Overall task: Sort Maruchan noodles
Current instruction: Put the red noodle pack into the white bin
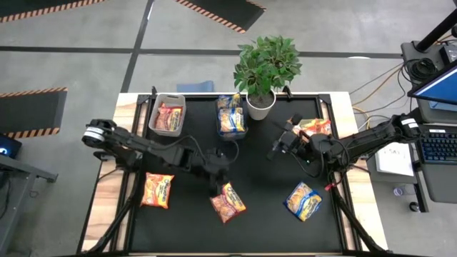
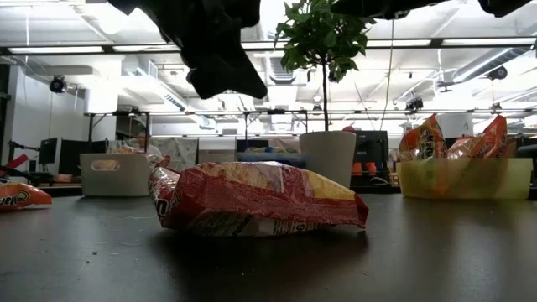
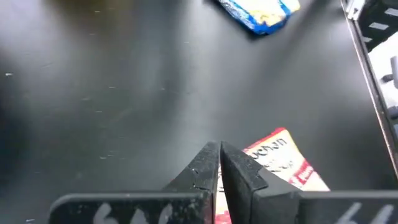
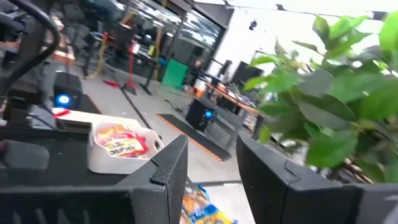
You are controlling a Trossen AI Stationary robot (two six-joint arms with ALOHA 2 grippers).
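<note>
Reading from left to right across the black table (image 1: 186, 221): an orange-yellow packet (image 1: 157, 190) lies at about 8 o'clock; a grey bin (image 1: 167, 114) at 10 o'clock holds a red packet (image 1: 168, 118). Left gripper (image 1: 223, 180), fingers pressed together and empty, hovers near table centre just above a red-orange packet (image 1: 228, 203) lying flat at 6 o'clock; the left wrist view shows the closed fingers (image 3: 219, 171) over this packet. At 12 o'clock, a dark bin (image 1: 231, 118) contains blue-and-yellow packets (image 1: 233, 120), beside a potted plant (image 1: 265, 68) in a white pot. Right gripper (image 1: 280, 143), fingers partly spread with nothing between them in the right wrist view, is raised at 2 o'clock. Behind it, a green bin (image 2: 466, 178) holds orange packets (image 2: 422, 138). A blue-and-yellow packet (image 1: 303, 200) lies at 4 o'clock.
</note>
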